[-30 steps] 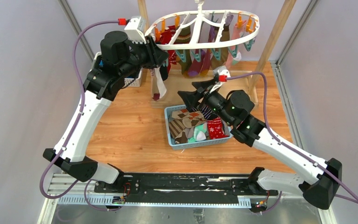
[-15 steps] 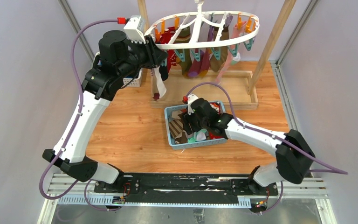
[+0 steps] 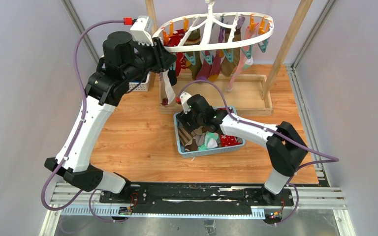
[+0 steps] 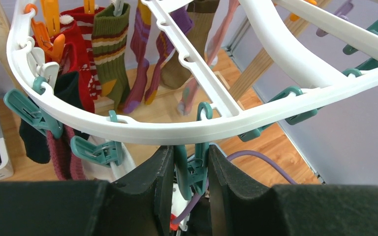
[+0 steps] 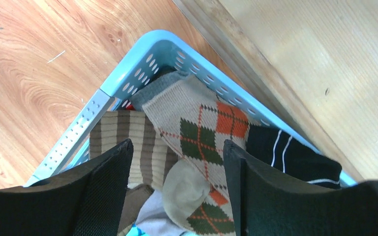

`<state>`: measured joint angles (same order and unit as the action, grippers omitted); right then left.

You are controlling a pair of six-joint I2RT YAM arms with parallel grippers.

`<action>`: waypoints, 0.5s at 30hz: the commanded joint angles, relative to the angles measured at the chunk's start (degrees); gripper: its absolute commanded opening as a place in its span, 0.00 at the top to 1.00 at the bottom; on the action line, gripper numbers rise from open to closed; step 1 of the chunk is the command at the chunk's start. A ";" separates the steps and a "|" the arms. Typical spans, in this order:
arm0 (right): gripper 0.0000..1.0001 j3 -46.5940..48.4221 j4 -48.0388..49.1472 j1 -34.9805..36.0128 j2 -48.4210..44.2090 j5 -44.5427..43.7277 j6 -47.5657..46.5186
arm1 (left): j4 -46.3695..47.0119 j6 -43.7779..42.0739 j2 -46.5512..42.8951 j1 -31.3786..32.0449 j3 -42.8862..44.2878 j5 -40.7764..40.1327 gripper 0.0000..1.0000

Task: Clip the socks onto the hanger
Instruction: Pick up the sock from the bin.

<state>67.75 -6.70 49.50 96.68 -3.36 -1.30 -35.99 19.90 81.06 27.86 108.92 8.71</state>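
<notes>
Up at the far left, the left gripper [image 4: 192, 179] is pinched shut on one hard teal clip [image 4: 189, 167]. The clip dangles under the rim of the hanger [image 3: 202, 48], a single smooth white plastic oval with spokes, hung between two slanted bare-wood posts [image 3: 288, 42]. Knit socks [image 4: 109, 54] hang from its clips, ribbed and striped, red, purple and pink. Below lies a varnished wood-grain tabletop [image 3: 133, 142] inside pale grey walls [image 3: 19, 73]. Right of centre, one perforated light-blue plastic basket [image 5: 147, 55] holds more soft socks, an argyle sock [image 5: 197, 130] among them. The right gripper [image 5: 177, 189] hangs over it, jaws spread, clasping nothing.
</notes>
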 commanded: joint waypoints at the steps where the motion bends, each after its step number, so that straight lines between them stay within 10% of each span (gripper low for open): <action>1: 0.32 1.96 0.97 1.03 2.38 1.63 -5.02 | -4.18 -1.19 -0.37 0.18 1.33 0.78 1.00; 15: 0.37 3.88 6.17 3.68 7.15 -7.57 -10.75 | -4.38 -1.42 0.26 0.18 2.15 0.30 1.00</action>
<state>69.67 -2.96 51.22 102.15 -6.76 -9.28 -36.29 19.88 81.08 27.86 109.08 8.69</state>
